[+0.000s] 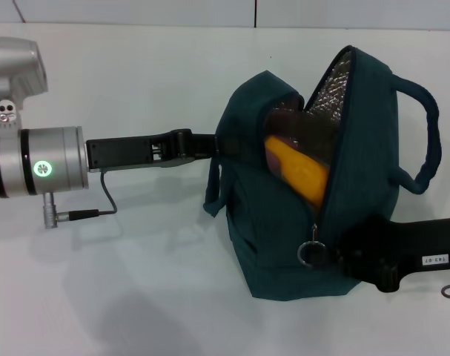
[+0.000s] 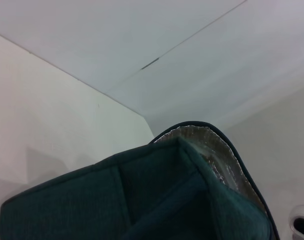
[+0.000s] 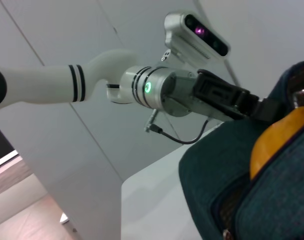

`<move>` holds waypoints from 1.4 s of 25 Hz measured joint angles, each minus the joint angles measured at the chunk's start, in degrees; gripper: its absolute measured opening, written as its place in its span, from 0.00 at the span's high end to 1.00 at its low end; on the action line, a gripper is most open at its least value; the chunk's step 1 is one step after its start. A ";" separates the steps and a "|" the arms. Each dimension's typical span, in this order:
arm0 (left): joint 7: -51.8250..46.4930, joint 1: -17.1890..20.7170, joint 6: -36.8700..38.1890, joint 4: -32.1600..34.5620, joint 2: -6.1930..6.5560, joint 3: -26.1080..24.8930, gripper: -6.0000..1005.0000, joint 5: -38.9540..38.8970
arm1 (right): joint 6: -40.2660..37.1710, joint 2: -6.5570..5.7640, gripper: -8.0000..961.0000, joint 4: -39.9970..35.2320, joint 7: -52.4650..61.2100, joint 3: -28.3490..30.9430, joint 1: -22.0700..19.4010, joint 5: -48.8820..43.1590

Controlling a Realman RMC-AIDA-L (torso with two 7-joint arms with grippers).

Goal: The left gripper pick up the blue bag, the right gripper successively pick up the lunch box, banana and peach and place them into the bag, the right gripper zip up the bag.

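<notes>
Head view: left gripper (image 1: 210, 145) clamped on blue bag (image 1: 284, 245) rim, right gripper (image 1: 342, 258) at zipper, grip unclear.

Dark teal blue bag (image 1: 299, 222) stands upright on the table, zipper open, banana (image 1: 299, 172) poking out

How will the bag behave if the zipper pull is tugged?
The bag is soft fabric, so it will probably flex and sag. The left gripper at its rim may steady it. The banana pokes through the opening and might block the zipper.
</notes>
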 joint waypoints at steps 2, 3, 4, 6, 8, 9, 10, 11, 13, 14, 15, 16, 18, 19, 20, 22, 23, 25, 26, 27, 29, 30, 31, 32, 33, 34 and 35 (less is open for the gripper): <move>0.00 0.01 0.04 0.00 0.00 0.00 0.93 0.00 | 0.11 -0.08 0.95 -0.02 0.00 0.02 -0.51 0.46; 0.00 0.01 0.06 0.00 0.00 0.00 0.93 0.00 | 0.10 -0.12 0.95 -0.12 -0.03 0.04 -0.82 0.80; 0.00 0.02 0.12 0.00 -0.01 0.00 0.93 0.00 | 0.03 -0.18 0.95 -0.19 -0.05 0.05 -1.13 1.10; 0.00 0.03 0.30 0.00 -0.05 0.00 0.93 0.00 | -0.77 -0.28 0.96 -0.54 -0.15 0.10 -2.00 2.38; 0.03 0.06 0.74 0.00 -0.07 0.00 0.93 0.00 | -1.81 -0.42 0.97 -0.90 -0.51 0.27 -2.79 3.85; 0.10 0.08 0.90 0.00 -0.08 0.00 0.93 0.00 | -2.51 -0.47 0.97 -1.28 -0.78 0.62 -3.25 4.58; 0.17 0.11 0.98 0.00 -0.09 0.00 0.93 0.00 | -3.23 -0.53 0.98 -1.74 -1.01 1.19 -3.70 5.09; 0.29 0.11 1.05 -0.01 -0.09 -0.01 0.93 0.00 | -3.94 -0.53 0.98 -2.27 -1.15 1.88 -4.12 5.24; 0.70 0.09 1.18 0.00 -0.09 -0.02 0.93 0.00 | -5.45 -0.51 0.99 -3.23 -1.28 3.43 -4.79 5.38; 0.97 0.06 1.33 -0.01 -0.09 -0.08 0.93 0.00 | -6.39 -0.51 0.99 -3.61 -1.29 4.29 -5.00 5.43; 1.15 0.05 1.43 -0.01 -0.09 -0.13 0.93 -0.02 | -6.93 -0.51 0.99 -3.79 -1.30 4.79 -5.12 5.45; 1.32 0.05 1.48 -0.01 -0.09 -0.18 0.93 -0.26 | -7.49 -0.55 0.99 -3.87 -1.31 5.30 -5.17 5.48; 1.63 0.07 1.58 -0.01 -0.09 -0.24 0.93 -1.24 | -8.09 -0.60 0.99 -4.12 -1.32 5.95 -5.19 5.47; 1.87 0.13 1.68 -0.01 -0.08 -0.25 0.93 -2.05 | -8.11 -0.61 0.99 -4.23 -1.33 5.96 -5.10 5.26; 2.11 0.22 1.84 -0.01 -0.05 -0.26 0.93 -2.84 | -8.07 -0.62 0.99 -4.34 -1.33 5.91 -5.02 5.09; 3.17 0.50 2.40 -0.01 0.12 -0.28 0.93 -4.91 | -7.80 -0.62 0.99 -4.42 -1.34 5.69 -4.75 4.86; 3.89 0.73 2.69 -0.01 0.25 -0.30 0.93 -6.02 | -7.66 -0.62 0.99 -4.44 -1.33 5.63 -4.62 4.84; 6.34 1.50 3.07 0.01 0.62 -0.35 0.93 -8.65 | -7.56 -0.63 0.99 -4.52 -1.33 5.68 -4.47 4.81; 7.61 1.96 3.14 0.00 0.80 -0.36 0.91 -9.71 | -7.54 -0.64 0.99 -4.74 -1.34 5.80 -4.35 4.83; 9.30 2.60 3.16 0.01 0.93 -0.36 0.89 -11.04 | -7.54 -0.64 0.99 -5.05 -1.34 5.96 -4.22 4.98; 12.37 3.90 3.17 0.01 1.09 -0.36 0.85 -13.00 | -7.55 -0.63 0.99 -5.20 -1.34 5.97 -3.94 5.30; 14.04 4.69 3.19 0.01 1.13 -0.36 0.83 -13.79 | -7.59 -0.60 0.99 -5.27 -1.34 5.96 -3.58 5.54; 15.35 5.32 3.21 0.00 1.14 -0.36 0.77 -14.30 | -7.64 -0.56 0.99 -5.27 -1.33 5.88 -3.11 5.67; 16.82 6.08 3.36 0.01 1.15 -0.36 0.71 -14.75 | -7.69 -0.54 0.99 -5.28 -1.33 5.82 -2.71 5.73; 18.70 6.98 3.70 0.00 1.15 -0.38 0.65 -15.20 | -7.74 -0.52 0.99 -5.29 -1.32 5.72 -2.13 5.71; 20.66 7.88 4.51 -0.13 1.15 -0.41 0.62 -15.44 | -7.78 -0.53 0.99 -5.29 -1.30 5.59 -1.57 5.55; 22.83 8.60 5.64 -0.42 1.15 -0.44 0.60 -15.58 | -7.80 -0.56 0.99 -5.30 -1.29 5.55 -1.13 5.47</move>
